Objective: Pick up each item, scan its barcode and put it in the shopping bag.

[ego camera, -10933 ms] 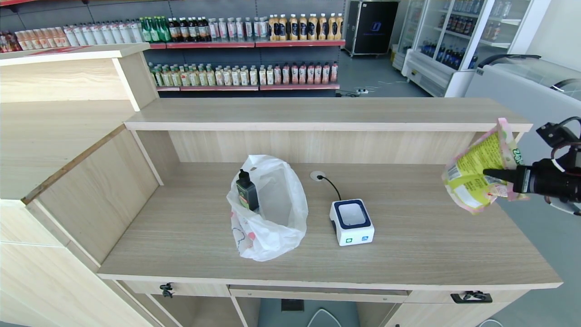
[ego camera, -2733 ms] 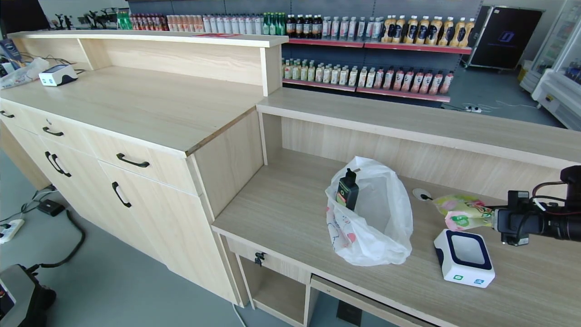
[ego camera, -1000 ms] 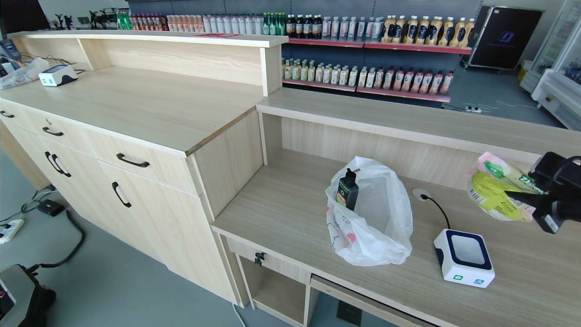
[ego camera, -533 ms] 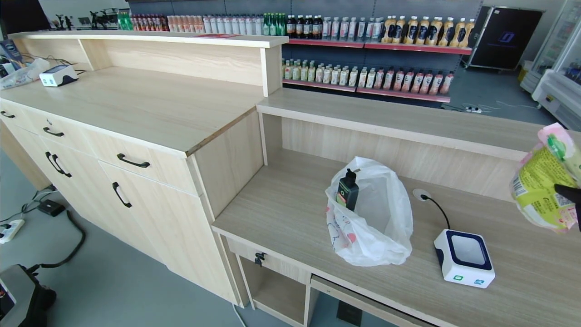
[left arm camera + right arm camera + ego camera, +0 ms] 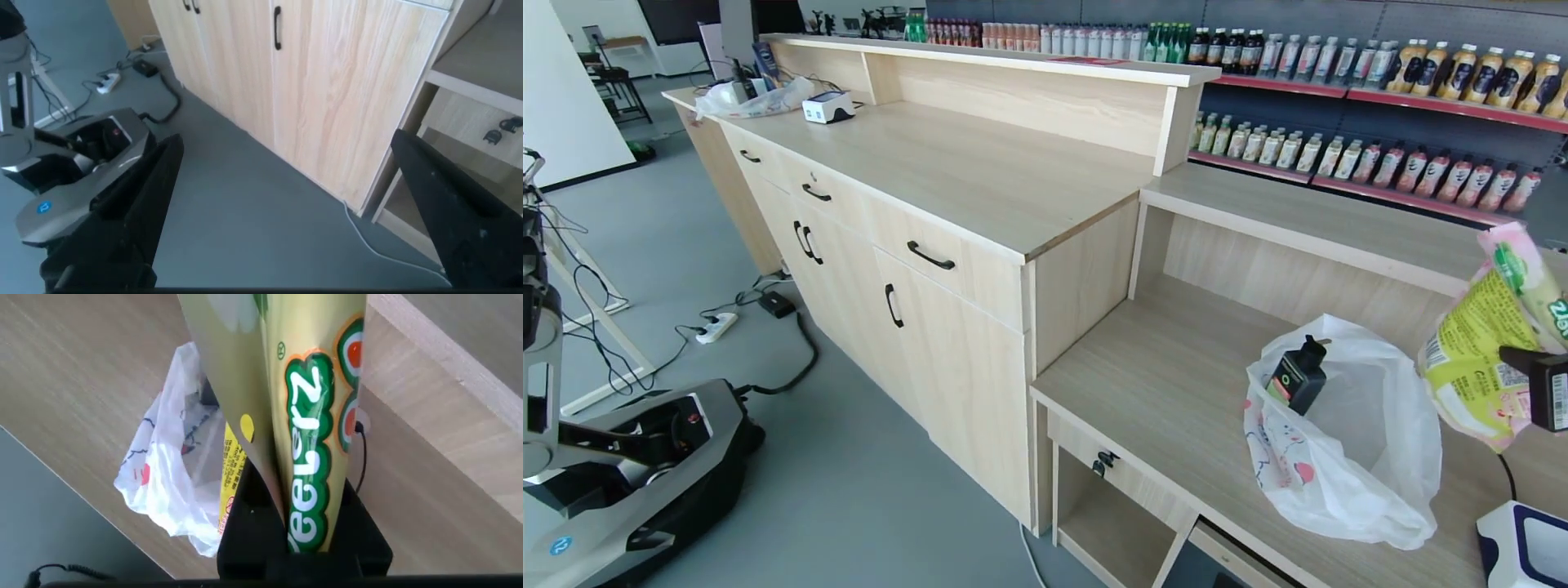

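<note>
Yellow-green with a pink trim, the snack pouch (image 5: 1482, 351) is up in the air at the right end of the counter (image 5: 1168, 384), and the right claw (image 5: 1515, 361) has it! Black fingers are clamped on the pouch's lower half, one on each face. The pack stands up out of the grip, its pink top seam tipped a little to the right.

Over to the right wrist view: the pouch (image 5: 310, 416) rises straight out from between the right claw's (image 5: 288, 531) fingers, squeezed flat where they bite. Past it the white shopping bag (image 5: 159, 469) sits on the wood.

Back in the head view, that shopping bag (image 5: 1347, 482) stands open on the counter just left of the held pouch, with a dark bottle (image 5: 1297, 380) leaning inside against its left rim. The white-and-navy scanner (image 5: 1523, 551) sits on the counter lower down, near the right corner, beneath the pouch and clear of it. Its black cable (image 5: 1505, 474) runs back behind the pouch.

And the left claw (image 5: 286, 147)? Fingers spread wide, nothing between them, hanging over grey floor beside the pale wood cabinet doors (image 5: 327, 90).
</note>
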Robot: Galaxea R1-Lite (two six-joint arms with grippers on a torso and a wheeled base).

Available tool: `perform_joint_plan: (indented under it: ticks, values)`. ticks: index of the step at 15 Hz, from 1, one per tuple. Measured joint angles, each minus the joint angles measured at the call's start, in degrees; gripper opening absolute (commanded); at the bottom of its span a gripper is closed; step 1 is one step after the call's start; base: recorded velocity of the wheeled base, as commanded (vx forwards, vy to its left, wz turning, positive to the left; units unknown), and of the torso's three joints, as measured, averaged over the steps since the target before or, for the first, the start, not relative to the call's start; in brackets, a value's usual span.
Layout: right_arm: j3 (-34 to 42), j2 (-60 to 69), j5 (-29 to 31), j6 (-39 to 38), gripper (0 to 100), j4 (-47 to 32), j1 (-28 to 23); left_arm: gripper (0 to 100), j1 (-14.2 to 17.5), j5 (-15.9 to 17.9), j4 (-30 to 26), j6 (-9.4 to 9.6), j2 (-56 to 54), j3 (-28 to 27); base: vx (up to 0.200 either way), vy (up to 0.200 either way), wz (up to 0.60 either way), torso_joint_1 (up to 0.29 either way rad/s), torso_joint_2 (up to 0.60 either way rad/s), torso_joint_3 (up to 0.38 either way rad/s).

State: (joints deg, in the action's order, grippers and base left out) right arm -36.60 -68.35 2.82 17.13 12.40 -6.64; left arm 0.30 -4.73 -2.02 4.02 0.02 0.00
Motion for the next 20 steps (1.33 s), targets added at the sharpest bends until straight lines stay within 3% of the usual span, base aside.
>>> perform_joint_plan:
  ticks: [3, 12, 20]
  values:
    - [1.6, -3.2, 0.1, -7.5, 0, 0.6, -0.8, 100, 0.0, 0.0, 0.0, 0.02, 0.0, 0.0, 0.000, 0.000, 0.00, 0.000, 0.00, 0.000]
    - [4.0, -10.7, 0.0, -9.7, 0, 3.6, -8.0, 100, 0.0, 0.0, 0.0, 0.02, 0.0, 0.0, 0.000, 0.000, 0.00, 0.000, 0.00, 0.000]
    - [4.2, -26.8, -0.3, -11.6, 0, 17.3, -7.0, 100, 0.0, 0.0, 0.0, 0.02, 0.0, 0.0, 0.000, 0.000, 0.00, 0.000, 0.00, 0.000]
